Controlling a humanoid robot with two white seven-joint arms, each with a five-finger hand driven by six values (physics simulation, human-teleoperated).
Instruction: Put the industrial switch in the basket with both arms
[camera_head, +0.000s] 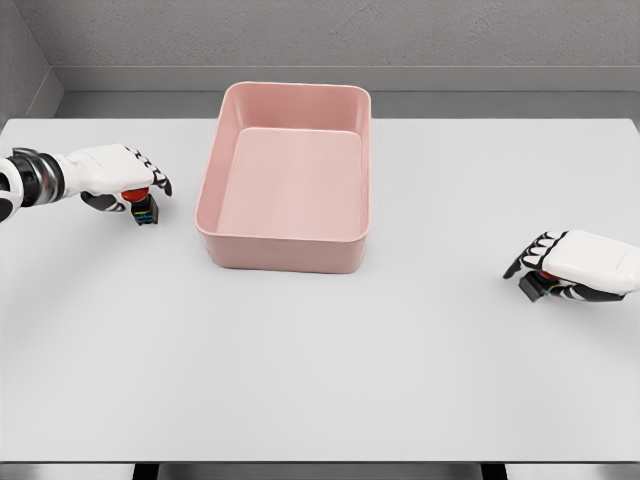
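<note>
The pale grey worktop (320, 400) fills the near part of the head view, and its front stretch carries nothing but bare surface up to the dark edge at the bottom. Closest of the working parts is the right hand (545, 266), which comes in from the right edge and lies low over the worktop with its white back upward and its black-tipped fingers curled down. Under those fingers sits a small dark industrial switch (536, 285) with a spot of red showing at its top; the hand is over it, though whether it is closed around it, let alone how firmly, cannot be told. Farther back on the opposite side, the left hand (140, 190) reaches in from the left edge on its white arm, fingers likewise curled downward. It is over a second switch (145, 212), a small block with a red cap and a dark body marked with coloured stripes, which stands on the worktop just beneath the palm. Between the two hands, toward the far side of the worktop, rests the pink basket (283, 245), a rectangular tub with rounded corners and smooth walls, its inside open to view. Both switches are outside it, the left one near its left wall and the right one well apart from it.
</note>
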